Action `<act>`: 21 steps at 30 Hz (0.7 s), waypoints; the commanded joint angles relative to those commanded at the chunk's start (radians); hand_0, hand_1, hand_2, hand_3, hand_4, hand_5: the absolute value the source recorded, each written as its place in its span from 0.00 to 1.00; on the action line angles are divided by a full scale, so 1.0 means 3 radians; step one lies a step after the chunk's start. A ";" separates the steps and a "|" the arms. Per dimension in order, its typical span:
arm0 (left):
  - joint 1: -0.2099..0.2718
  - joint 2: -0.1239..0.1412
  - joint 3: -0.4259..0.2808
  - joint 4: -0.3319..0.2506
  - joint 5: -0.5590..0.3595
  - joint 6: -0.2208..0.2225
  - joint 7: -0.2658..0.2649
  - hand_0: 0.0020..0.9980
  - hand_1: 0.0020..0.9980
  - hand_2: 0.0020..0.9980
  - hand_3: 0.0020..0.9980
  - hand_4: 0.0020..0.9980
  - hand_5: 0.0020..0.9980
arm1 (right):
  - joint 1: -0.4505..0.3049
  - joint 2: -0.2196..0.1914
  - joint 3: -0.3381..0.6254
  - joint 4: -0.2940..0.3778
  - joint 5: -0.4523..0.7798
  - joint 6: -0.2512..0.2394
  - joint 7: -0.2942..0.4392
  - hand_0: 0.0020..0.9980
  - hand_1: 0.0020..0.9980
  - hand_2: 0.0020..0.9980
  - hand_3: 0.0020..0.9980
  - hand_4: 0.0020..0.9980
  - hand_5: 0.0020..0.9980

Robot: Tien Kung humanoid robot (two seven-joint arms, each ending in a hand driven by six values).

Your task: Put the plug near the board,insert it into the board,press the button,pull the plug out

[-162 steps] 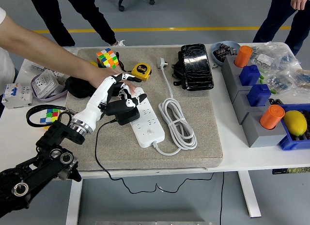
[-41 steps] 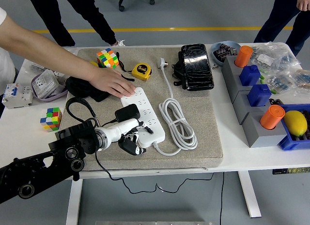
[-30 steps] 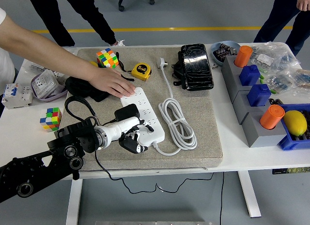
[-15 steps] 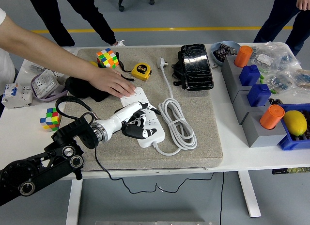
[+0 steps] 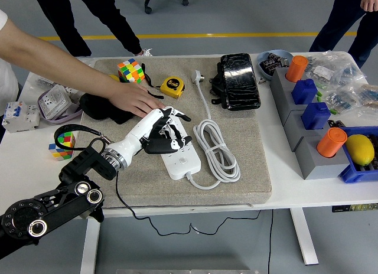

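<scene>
The left hand (image 5: 160,132) is empty and part-open, just over the board (image 5: 180,162), whose long axis runs 11 to 5 o'clock.

Person's hand (image 5: 134,100) and coiled cord (image 5: 216,149) flanking board (image 5: 180,159).

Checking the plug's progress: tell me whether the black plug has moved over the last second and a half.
No. The left hand has moved without the black plug from the power strip's button end along the strip, toward the yellow tape measure.
</scene>
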 joint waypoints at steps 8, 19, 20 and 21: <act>0.0008 -0.0013 -0.0017 0.0076 0.0159 0.0196 -0.0139 0.69 0.68 0.67 0.63 0.94 0.28 | -0.0002 0.0004 0.0016 0.0001 -0.0003 0.0000 0.0000 0.57 0.65 0.64 0.54 0.93 0.49; 0.0029 -0.0034 -0.0053 0.0214 0.0690 0.0272 -0.0052 0.75 0.74 0.74 0.67 0.96 0.29 | -0.0014 0.0016 0.0021 0.0002 -0.0006 0.0001 0.0000 0.57 0.65 0.64 0.54 0.93 0.49; 0.0030 -0.0035 -0.0057 0.0221 0.0735 0.0272 -0.0035 0.75 0.74 0.74 0.67 0.96 0.29 | -0.0015 0.0016 0.0020 0.0002 -0.0006 0.0001 0.0000 0.57 0.65 0.64 0.54 0.93 0.49; 0.0029 -0.0036 -0.0064 0.0229 0.0774 0.0266 -0.0013 0.78 0.78 0.80 0.78 1.00 0.33 | -0.0013 0.0014 0.0019 0.0002 -0.0007 0.0001 0.0000 0.57 0.65 0.64 0.54 0.93 0.49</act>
